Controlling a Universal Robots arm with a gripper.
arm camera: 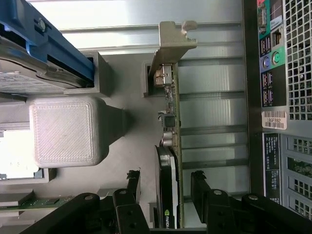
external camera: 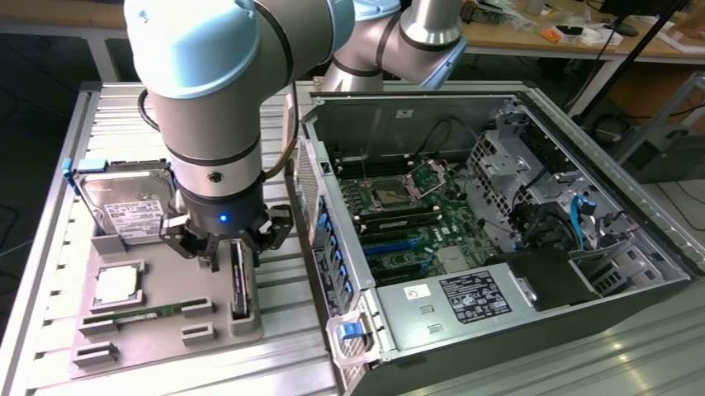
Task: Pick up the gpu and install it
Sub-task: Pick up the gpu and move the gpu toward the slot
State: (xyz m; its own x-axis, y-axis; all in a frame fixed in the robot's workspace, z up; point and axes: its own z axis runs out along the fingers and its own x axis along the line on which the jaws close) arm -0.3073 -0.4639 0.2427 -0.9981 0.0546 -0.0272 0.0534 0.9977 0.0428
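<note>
Nearest me in the exterior view, the ribbed aluminium desk [external camera: 276, 363] carries a grey printed parts tray [external camera: 177, 285]. A long narrow green memory stick [external camera: 138, 317] lies near its front edge, and a square silver processor [external camera: 118, 285] sits just behind that. The gpu [external camera: 239, 289], a thin dark circuit card, stands on edge in a slot along the tray's side towards the exterior view's right. The black hand [external camera: 234, 247] is down over the card's far end. From the wrist view the hand [arm camera: 165, 178] is open. Its fingers [arm camera: 132, 187] straddle the gpu [arm camera: 170, 126], one on each side, with a gap on both sides and no contact that I can make out. The card's silvery metal end bracket [arm camera: 171, 44] is at the end away from the fingers. To the left of the hand, a boxy silver hard drive with a white label [external camera: 125, 205] stands propped in its holder. Towards the exterior view's right, the open black computer case [external camera: 312, 190] lies beside the tray with its green motherboard [external camera: 414, 219] exposed.
</note>
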